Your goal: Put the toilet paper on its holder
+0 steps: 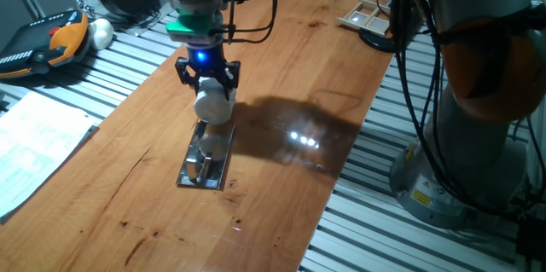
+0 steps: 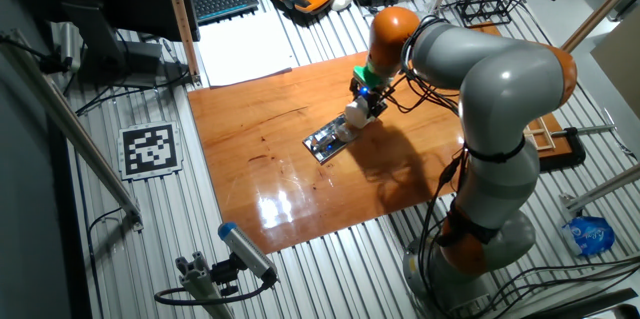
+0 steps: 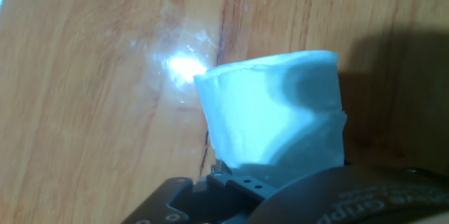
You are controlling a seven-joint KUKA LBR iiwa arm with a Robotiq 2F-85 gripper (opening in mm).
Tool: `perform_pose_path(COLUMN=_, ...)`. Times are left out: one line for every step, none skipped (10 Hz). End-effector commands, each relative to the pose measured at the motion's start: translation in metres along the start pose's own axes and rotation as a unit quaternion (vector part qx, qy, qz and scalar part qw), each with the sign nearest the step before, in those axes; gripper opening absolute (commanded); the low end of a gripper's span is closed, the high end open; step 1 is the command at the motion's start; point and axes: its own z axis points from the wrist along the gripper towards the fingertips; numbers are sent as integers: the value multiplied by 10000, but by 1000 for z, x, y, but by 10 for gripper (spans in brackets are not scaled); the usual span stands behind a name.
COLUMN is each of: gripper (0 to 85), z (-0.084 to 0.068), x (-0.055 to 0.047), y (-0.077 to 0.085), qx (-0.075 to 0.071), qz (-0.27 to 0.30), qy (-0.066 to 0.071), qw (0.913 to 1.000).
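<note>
The toilet paper (image 1: 214, 102) is a small white roll held in my gripper (image 1: 209, 84), which is shut on it. The roll hangs just above the far end of the holder (image 1: 206, 159), a shiny metal plate lying flat on the wooden table (image 1: 281, 161). In the other fixed view the roll (image 2: 355, 115) sits at the upper right end of the holder (image 2: 326, 140), under the gripper (image 2: 364, 99). In the hand view the roll (image 3: 273, 115) fills the middle, tilted, over bare wood. The holder's peg is not clear to see.
A wooden compartment tray (image 1: 368, 16) lies at the table's far right corner. A small white ball (image 1: 101, 31) and an orange-black pendant (image 1: 51, 43) lie off the table at the left, with paper sheets (image 1: 34, 148) nearby. The arm's base (image 1: 478, 93) and cables stand at the right.
</note>
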Motion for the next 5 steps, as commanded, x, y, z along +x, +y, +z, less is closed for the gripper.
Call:
perform_pose_path(gripper=510, z=0, x=2, y=0, qx=-2, qz=18, qy=-16, qw=10000)
perform_pose_path(gripper=510, z=0, x=5, y=0, qx=0, qz=56, qy=-24, qw=10000)
perform_pose_path(gripper=510, z=0, x=7, y=1, qx=0, qz=102, qy=-24, qw=9999)
perform_pose_path(gripper=510, z=0, x=9, y=2, qx=0, qz=125, qy=-48, qw=9999)
perform_pose_path(gripper=510, z=0, x=11, y=5, qx=-5, qz=163, qy=-57, qw=9998)
